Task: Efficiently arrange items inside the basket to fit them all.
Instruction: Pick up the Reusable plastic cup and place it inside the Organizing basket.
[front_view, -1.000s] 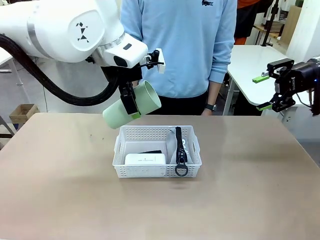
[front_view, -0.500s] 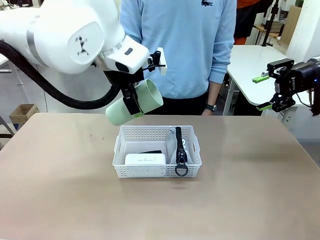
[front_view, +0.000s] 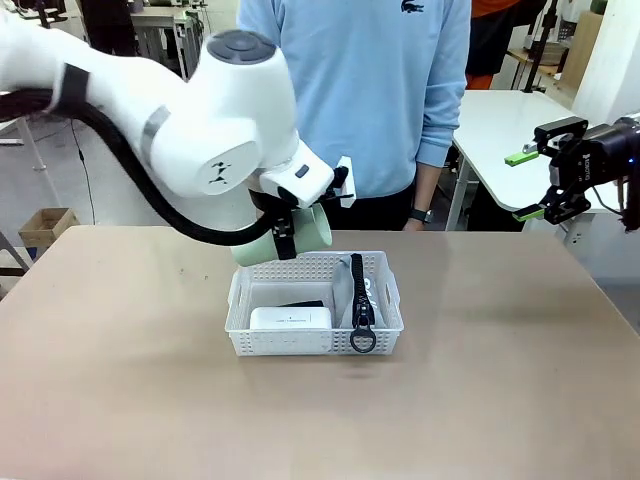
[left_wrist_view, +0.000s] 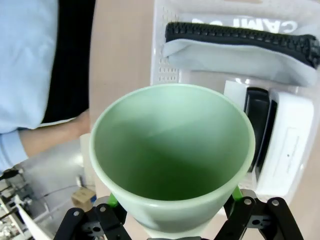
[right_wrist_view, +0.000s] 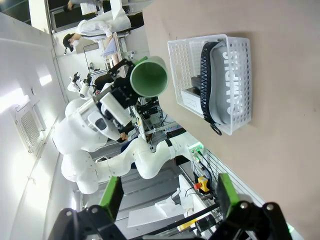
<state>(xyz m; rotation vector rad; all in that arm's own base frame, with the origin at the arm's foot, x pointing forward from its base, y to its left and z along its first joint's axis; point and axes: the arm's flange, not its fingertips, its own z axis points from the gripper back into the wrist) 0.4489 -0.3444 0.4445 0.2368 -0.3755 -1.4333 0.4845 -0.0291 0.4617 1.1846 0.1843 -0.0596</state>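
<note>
My left gripper (front_view: 284, 233) is shut on the pale green cup (front_view: 300, 238), which hangs tilted just above the back left rim of the white basket (front_view: 290, 343). Inside the basket lie a white box (front_view: 290, 318) at the front left, a black stapler (front_view: 302, 303) behind it, and the grey pouch (front_view: 362, 296) standing on edge at the right. In the left wrist view the cup (left_wrist_view: 172, 150) has its open mouth towards the camera, above the pouch (left_wrist_view: 240, 47), stapler (left_wrist_view: 257, 127) and box (left_wrist_view: 290, 145). My right gripper (front_view: 533, 186) hovers open and empty, off the table's right side.
A person in a light blue sweater (front_view: 360, 90) stands at the far edge, right behind the basket. A white side table (front_view: 500, 130) is at the back right. Bare tabletop (front_view: 130, 370) surrounds the basket on all sides.
My left arm has swung down and to the right, bringing the cup from high at the basket's left to just over its back left rim. The right arm has not moved.
</note>
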